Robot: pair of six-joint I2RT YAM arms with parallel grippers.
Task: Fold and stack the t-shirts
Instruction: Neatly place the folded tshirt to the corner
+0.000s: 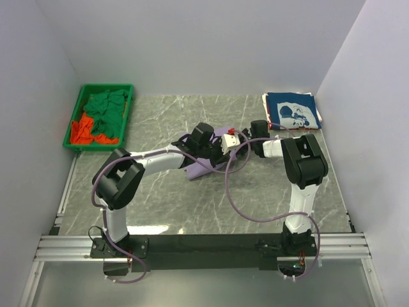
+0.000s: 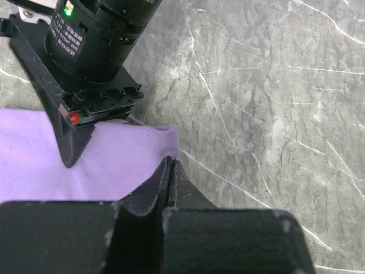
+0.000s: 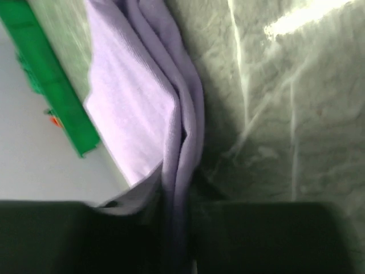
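A lavender t-shirt [image 1: 199,169] lies mid-table under both grippers. My left gripper [image 1: 217,148] is shut, its tips [image 2: 170,162] pinched at the corner edge of the lavender cloth [image 2: 85,165]. My right gripper [image 1: 231,139] comes in from the right, and its body [image 2: 94,63] shows just beside the left one. In the right wrist view the right gripper [image 3: 182,200] is shut on a bunched fold of the lavender shirt [image 3: 131,114]. A folded navy t-shirt [image 1: 291,110] with white print lies at the back right. Green t-shirts [image 1: 105,109] and an orange-red one [image 1: 80,131] lie crumpled in the bin.
A green plastic bin [image 1: 102,86] stands at the back left, its rim [image 3: 51,85] also in the right wrist view. White walls enclose the marble table [image 1: 192,211] on three sides. A purple cable [image 1: 233,198] loops over the table between the arms.
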